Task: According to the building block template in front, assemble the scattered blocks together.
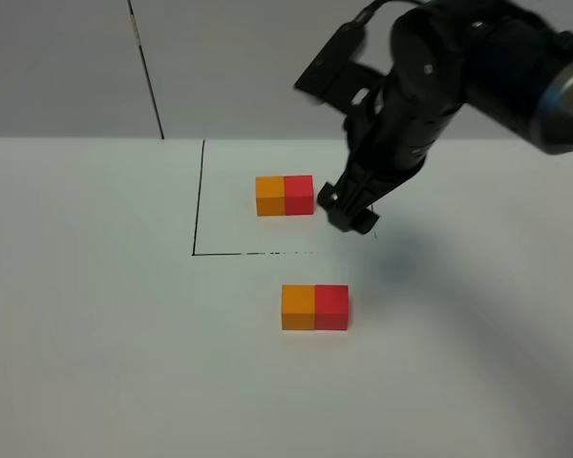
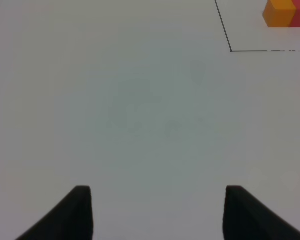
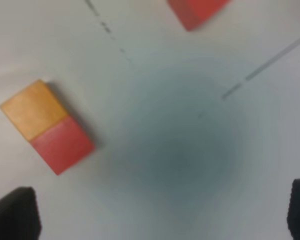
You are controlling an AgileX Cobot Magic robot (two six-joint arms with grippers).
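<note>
White matte desk [image 1: 95, 334] is carrying two orange-red pairs of small matte cubes. Building block template [image 1: 285, 195] is sitting inside the black-lined corner [image 1: 199, 250], farther from the camera. Scattered blocks [image 1: 315, 306], orange cube flush against red, are lying just outside the line, nearer the camera. Right end effector [image 1: 353, 218] is hovering just beside the template's red end, fingers spread wide, gripping nothing. Left end effector [image 2: 157, 212] is hanging over bare desk, fingers wide apart, empty.
</note>
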